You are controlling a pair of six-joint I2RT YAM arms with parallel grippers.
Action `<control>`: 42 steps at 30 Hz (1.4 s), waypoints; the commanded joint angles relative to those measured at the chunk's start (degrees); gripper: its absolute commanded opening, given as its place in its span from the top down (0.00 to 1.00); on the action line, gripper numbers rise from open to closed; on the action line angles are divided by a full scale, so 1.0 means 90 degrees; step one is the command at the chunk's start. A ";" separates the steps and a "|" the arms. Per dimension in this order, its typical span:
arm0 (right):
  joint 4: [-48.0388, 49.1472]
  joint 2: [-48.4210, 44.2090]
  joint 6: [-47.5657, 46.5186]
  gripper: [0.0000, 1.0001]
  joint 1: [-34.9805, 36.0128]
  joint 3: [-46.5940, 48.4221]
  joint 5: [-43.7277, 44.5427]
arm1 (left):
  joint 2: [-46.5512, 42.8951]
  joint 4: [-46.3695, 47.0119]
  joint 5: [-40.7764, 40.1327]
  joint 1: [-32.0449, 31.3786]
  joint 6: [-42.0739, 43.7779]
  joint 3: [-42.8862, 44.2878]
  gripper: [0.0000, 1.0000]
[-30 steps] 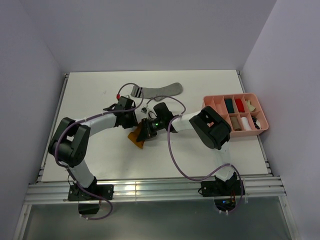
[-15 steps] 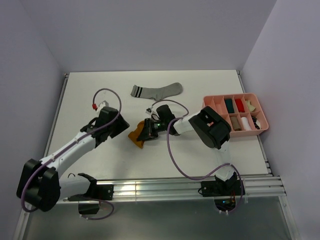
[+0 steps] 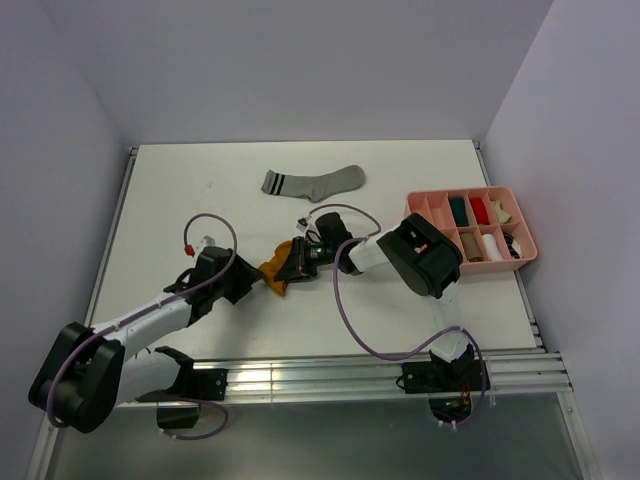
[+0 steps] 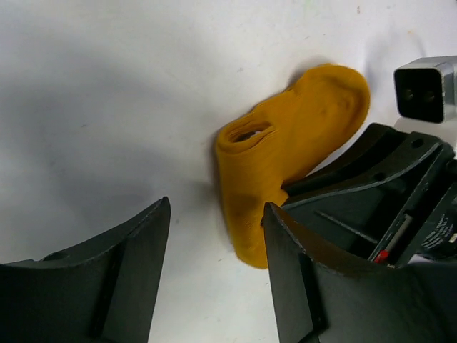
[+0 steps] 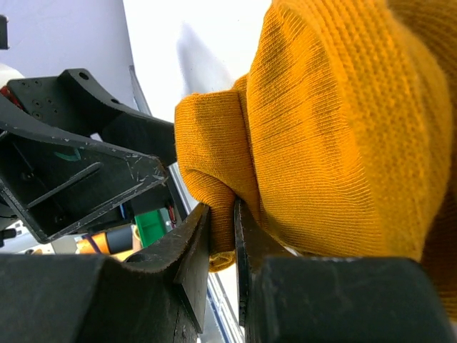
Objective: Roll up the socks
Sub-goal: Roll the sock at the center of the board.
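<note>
The mustard-orange sock (image 3: 277,271) lies bunched in a partial roll at the table's middle; it also shows in the left wrist view (image 4: 285,157) and fills the right wrist view (image 5: 335,121). My right gripper (image 3: 291,262) is shut on a fold of it; in the right wrist view (image 5: 223,246) the fabric is pinched between the jaws. My left gripper (image 3: 252,282) is open just left of the roll, its fingers (image 4: 300,286) either side of bare table with the sock's end near the right one. The grey sock (image 3: 312,181) with dark cuff stripes lies flat farther back. The teal sock is in the pink tray.
A pink divided tray (image 3: 528,232) at the right holds several small rolled bundles. Purple cables loop over both arms. A metal rail runs along the near edge of the white table (image 3: 420,300).
My left arm has moved toward the near left, then turned its open gripper to the roll's left side. My right gripper has stayed shut on the sock, without lifting it.
</note>
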 commanded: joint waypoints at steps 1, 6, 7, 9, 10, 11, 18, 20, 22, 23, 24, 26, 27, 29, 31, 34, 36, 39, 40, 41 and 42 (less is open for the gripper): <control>-0.1092 0.0375 -0.0440 1.00 -0.0030 -0.0049 0.0939 | 0.0290 0.1108 0.0132 -0.0007 -0.0212 -0.0120 0.41; -0.1248 0.0453 -0.0548 1.00 -0.0030 0.0049 0.0851 | 0.0904 0.1129 0.0015 -0.0007 -0.0192 0.0006 0.44; -0.1248 0.0453 -0.0567 1.00 -0.0020 0.0068 0.0841 | 0.0974 0.1187 -0.0014 -0.0007 -0.0173 0.0007 0.45; -0.1297 0.0443 -0.0626 1.00 -0.0020 0.0069 0.0861 | 0.1130 0.1226 -0.0073 -0.0007 -0.0173 -0.0023 0.48; -0.1317 0.0443 -0.0665 1.00 -0.0020 0.0088 0.0871 | 0.1179 0.1236 -0.0131 0.0003 -0.0163 -0.0032 0.50; -0.1346 0.0433 -0.0723 1.00 -0.0020 0.0098 0.0890 | 0.1334 0.1227 -0.0199 -0.0007 -0.0115 -0.0023 0.52; -0.1580 0.0306 -0.0988 1.00 0.0029 0.0166 0.0929 | 0.2263 0.1363 -0.0132 -0.0007 0.0042 0.0104 0.60; -0.1619 0.0238 -0.1055 0.96 0.0048 0.0157 0.0968 | 0.2477 0.1402 -0.0083 -0.0007 0.0052 0.0143 0.61; -0.1746 0.0160 -0.1163 0.88 0.0048 0.0137 0.1143 | 0.2556 0.1354 -0.0044 -0.0007 0.0129 0.0182 0.66; -0.1805 0.0092 -0.1318 0.85 0.0048 0.0118 0.1231 | 0.2585 0.1276 -0.0044 -0.0007 0.0159 0.0260 0.69; -0.1911 -0.0102 -0.1426 0.81 0.0048 0.0098 0.1338 | 0.2624 0.1130 -0.0044 -0.0007 0.0198 0.0318 0.73; -0.2029 -0.0472 -0.1737 0.73 0.0058 0.0030 0.1698 | 0.2664 0.0857 -0.0034 -0.0007 0.0383 0.0561 0.82; -0.2117 -0.0620 -0.1846 0.71 0.0068 -0.0038 0.1855 | 0.2654 0.0565 -0.0034 -0.0007 0.0461 0.0660 0.84; -0.2147 -0.0923 -0.2138 0.65 0.0097 -0.0117 0.2119 | 0.2664 0.0222 -0.0063 -0.0007 0.0715 0.1020 0.87; -0.2254 -0.1362 -0.2344 0.61 0.0175 -0.0195 0.2637 | 0.2703 -0.0448 -0.0180 -0.0007 0.0987 0.1314 0.89; -0.2361 -0.1861 -0.2783 0.54 0.0360 -0.0254 0.3368 | 0.2722 -0.1134 -0.0327 -0.0016 0.1339 0.1851 0.89; -0.2333 -0.2193 -0.3135 0.52 0.0487 -0.0370 0.4030 | 0.2781 -0.1438 -0.0444 -0.0017 0.1496 0.2271 0.89; -0.2040 -0.2642 -0.3603 0.45 0.0848 -0.0614 0.4696 | 0.2917 -0.2073 -0.0542 -0.0065 0.1780 0.2808 0.89; -0.1952 -0.2807 -0.3885 0.41 0.1091 -0.0673 0.5211 | 0.2956 -0.2190 -0.0542 -0.0085 0.1887 0.3051 0.89; -0.1874 -0.2877 -0.4033 0.40 0.1228 -0.0703 0.5516 | 0.3063 -0.2404 -0.0513 -0.0095 0.1936 0.3160 0.89; -0.1728 -0.2926 -0.4170 0.39 0.1365 -0.0742 0.5751 | 0.3113 -0.2513 -0.0503 -0.0114 0.1985 0.3267 0.89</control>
